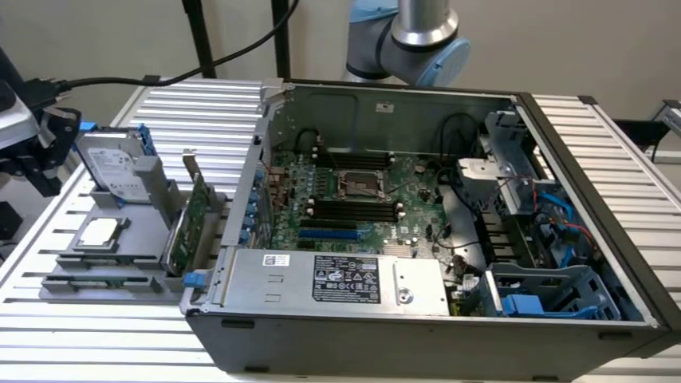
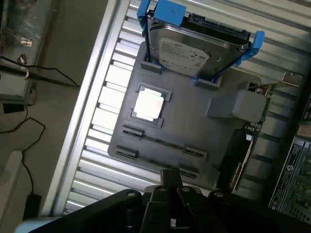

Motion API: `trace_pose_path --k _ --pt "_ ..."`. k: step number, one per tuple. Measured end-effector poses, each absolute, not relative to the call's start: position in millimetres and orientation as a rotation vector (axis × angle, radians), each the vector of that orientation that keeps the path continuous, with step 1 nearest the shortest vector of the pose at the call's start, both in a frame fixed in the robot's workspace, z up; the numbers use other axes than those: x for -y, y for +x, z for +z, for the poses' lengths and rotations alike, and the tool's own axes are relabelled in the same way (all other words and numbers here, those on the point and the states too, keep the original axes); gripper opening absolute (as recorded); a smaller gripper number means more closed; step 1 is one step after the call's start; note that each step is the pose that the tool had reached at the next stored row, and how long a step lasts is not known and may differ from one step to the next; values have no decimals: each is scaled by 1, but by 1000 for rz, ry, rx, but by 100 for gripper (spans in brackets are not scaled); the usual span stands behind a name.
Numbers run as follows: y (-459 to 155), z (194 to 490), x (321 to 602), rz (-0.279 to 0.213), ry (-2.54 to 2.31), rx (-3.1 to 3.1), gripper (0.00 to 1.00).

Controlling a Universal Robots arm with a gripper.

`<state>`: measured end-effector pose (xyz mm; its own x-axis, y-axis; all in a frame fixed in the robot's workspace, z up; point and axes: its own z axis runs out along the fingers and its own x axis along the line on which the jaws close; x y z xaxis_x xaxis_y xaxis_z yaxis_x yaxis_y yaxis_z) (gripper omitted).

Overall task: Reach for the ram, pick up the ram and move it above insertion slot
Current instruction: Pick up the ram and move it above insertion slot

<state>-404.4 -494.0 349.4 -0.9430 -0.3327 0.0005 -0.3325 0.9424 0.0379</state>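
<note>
Bare metal and matt plastic around my hand

The table (image 1: 107,343) is ribbed, silvery metal with a soft sheen, and the tray (image 2: 194,126) on it is smooth, matt grey plastic. The hard drive (image 2: 189,48) has a glossy metal lid and sits in a bright blue plastic carrier (image 2: 170,10). The processor (image 2: 148,104) wears a pale, shiny metal cap. The computer case (image 1: 426,343) is matt dark grey outside. Its power supply (image 1: 266,283) is pale sheet metal with a black printed label (image 1: 346,281). The motherboard (image 1: 410,179) is smooth green board. My gripper (image 2: 169,180) is matt black.
</note>
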Motion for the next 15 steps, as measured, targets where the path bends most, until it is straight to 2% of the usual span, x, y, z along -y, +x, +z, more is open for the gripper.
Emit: trace_pose_path --k 15 --pt "-404 349 494 -56 944 2983 11"
